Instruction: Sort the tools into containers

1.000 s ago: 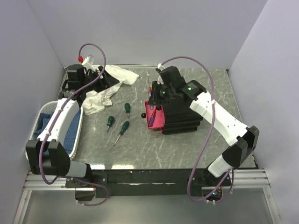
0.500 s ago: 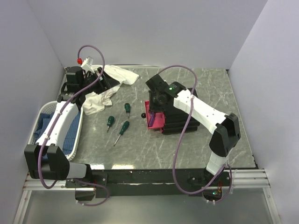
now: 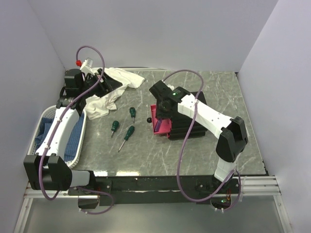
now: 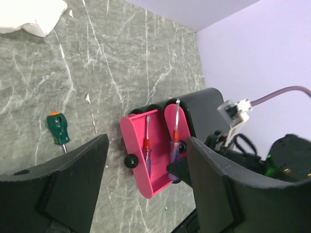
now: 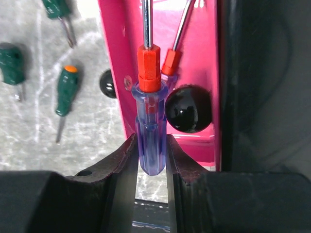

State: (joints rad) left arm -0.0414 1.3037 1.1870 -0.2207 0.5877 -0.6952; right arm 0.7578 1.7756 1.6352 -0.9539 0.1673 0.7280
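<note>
One red-and-blue screwdriver (image 5: 150, 121) pinched in our right gripper (image 5: 150, 155), we have dropped to the pink drawer (image 5: 116, 58) (another lies inside), release seemingly next; left gripper (image 4: 146, 194) gapes empty.

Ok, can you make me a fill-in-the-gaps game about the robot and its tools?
1. The right gripper is shut on a slim screwdriver with a red and ____ handle.
2. ____ green-handled screwdrivers lie on the grey marble table.
3. The open pink drawer has a round ____ knob.
Missing words: blue, three, black.
</note>
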